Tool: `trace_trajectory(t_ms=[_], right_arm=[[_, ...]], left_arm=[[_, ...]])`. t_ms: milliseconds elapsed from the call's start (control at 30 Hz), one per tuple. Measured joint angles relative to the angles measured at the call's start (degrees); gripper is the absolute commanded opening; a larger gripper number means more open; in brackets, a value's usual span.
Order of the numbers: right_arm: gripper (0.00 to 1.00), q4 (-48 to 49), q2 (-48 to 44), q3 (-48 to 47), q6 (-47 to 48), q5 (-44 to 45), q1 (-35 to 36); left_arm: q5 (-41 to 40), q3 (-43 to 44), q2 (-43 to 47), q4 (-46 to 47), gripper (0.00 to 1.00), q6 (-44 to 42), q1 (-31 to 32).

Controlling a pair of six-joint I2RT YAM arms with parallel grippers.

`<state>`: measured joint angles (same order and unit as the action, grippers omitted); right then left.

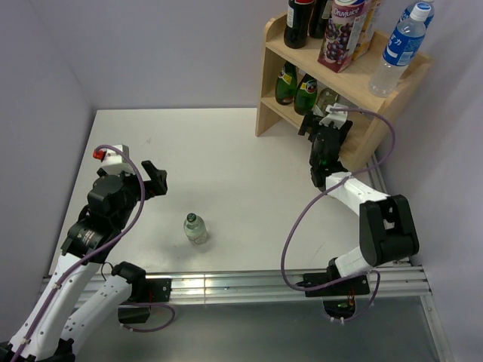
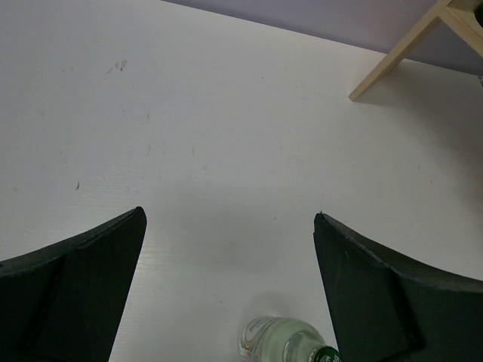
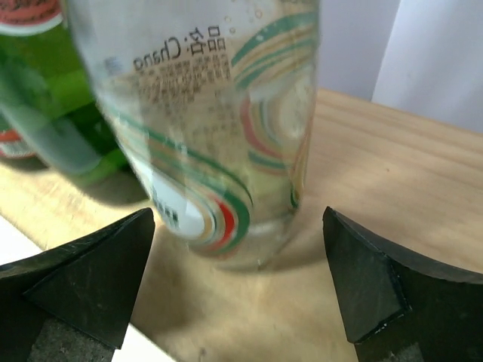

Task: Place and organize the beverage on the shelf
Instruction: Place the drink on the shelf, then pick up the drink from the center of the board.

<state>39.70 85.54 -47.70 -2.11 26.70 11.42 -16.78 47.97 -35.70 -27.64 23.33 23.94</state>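
Listing from the right: my right pincer (image 3: pixel 238 217) is spread wide and holds nothing. Its black fingers (image 3: pixel 83 279) flank a clear glass bottle with a green-and-red swirl label (image 3: pixel 219 113), with a gap on each side. That bottle stands upright, long axis vertical, base on the lower board of the light wooden two-tier shelf (image 3: pixel 377 173), just beside an upright green glass bottle (image 3: pixel 45 98). My left pincer (image 2: pixel 230 219) is fully spread and empty, above the white table (image 2: pixel 226 113). One small clear green-capped bottle (image 1: pixel 195 228) stands upright mid-table, cap up, well apart from the shelf.
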Motion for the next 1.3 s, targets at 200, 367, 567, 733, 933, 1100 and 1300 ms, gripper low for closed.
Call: trace_trajectory(t_ms=[200,367,567,733,933,1100,1300], right_arm=[[1.0,-1.9,-4.5,3.1,-2.0,-2.2,0.0],[1.0,-5.0,-7.0,3.5,-3.9,-3.3,0.5],[1.0,-10.6,-11.3,4.2,-6.4,-4.1,3.6],[1.0,-19.1,-16.8,4.0,-7.9,-1.9,10.1],[0.99,-28.8,-26.9,4.0,-10.6,-3.7,14.4],[0.99,-33.1,-33.7,4.0,-11.3,-13.6,16.5],[0.97,-38.2,-36.4,4.1,-12.0,-22.4,18.1]], left_arm=[[0.0,0.0,-0.1,0.0,0.99,0.1,-0.4],[-0.7,0.0,-0.4,0.0,0.99,0.5,-0.7],[-2.4,3.1,-4.7,-3.7,1.0,4.6,-1.2],[-2.3,4.9,-6.3,-6.6,1.0,7.2,-1.2],[0.2,8.6,-11.6,-12.2,1.0,7.9,-1.3],[4.4,8.6,-12.9,-15.4,1.0,7.8,-1.2],[4.8,10.0,-16.0,-18.9,0.99,8.3,5.5]])
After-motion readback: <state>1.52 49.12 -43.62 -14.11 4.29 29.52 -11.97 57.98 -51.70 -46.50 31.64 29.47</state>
